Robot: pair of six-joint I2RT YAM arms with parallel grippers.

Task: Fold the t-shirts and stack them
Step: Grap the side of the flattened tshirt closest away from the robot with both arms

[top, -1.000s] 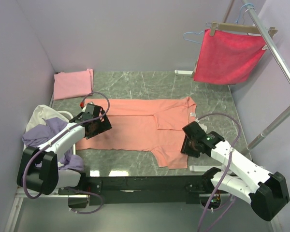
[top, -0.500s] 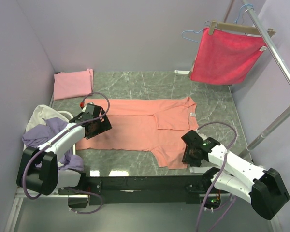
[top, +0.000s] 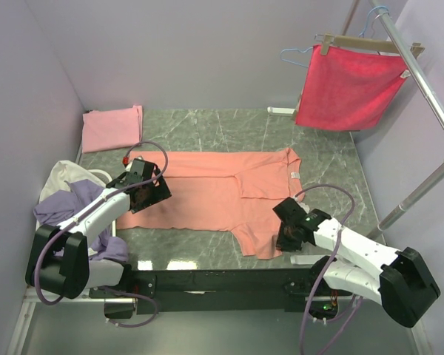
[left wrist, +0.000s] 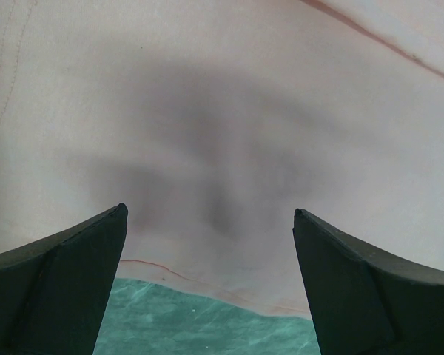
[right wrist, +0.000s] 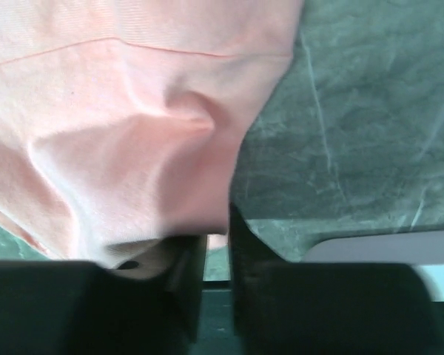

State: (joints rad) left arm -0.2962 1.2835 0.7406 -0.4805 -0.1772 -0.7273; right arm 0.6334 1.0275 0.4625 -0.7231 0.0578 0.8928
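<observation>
The salmon-orange t-shirt (top: 207,188) lies on the marble table (top: 333,159) with its far side folded over, collar to the right. My left gripper (top: 149,194) hovers open over its left hem; in the left wrist view the jaws stand wide apart (left wrist: 209,222) above the shirt's edge (left wrist: 207,111). My right gripper (top: 285,235) is down at the near sleeve by the table's front edge. In the right wrist view its jaws (right wrist: 217,229) are closed on a bunched fold of the sleeve (right wrist: 133,133). A folded light pink t-shirt (top: 112,127) lies at the far left corner.
A heap of lavender and cream shirts (top: 70,196) sits in a white basket at the table's left edge beside the left arm. A crimson cloth (top: 351,85) hangs from a rack pole (top: 422,81) at the far right. Purple walls close in on three sides.
My right gripper has moved nearer and to the left, down onto the near sleeve, and closed on it. The left arm has not moved.
</observation>
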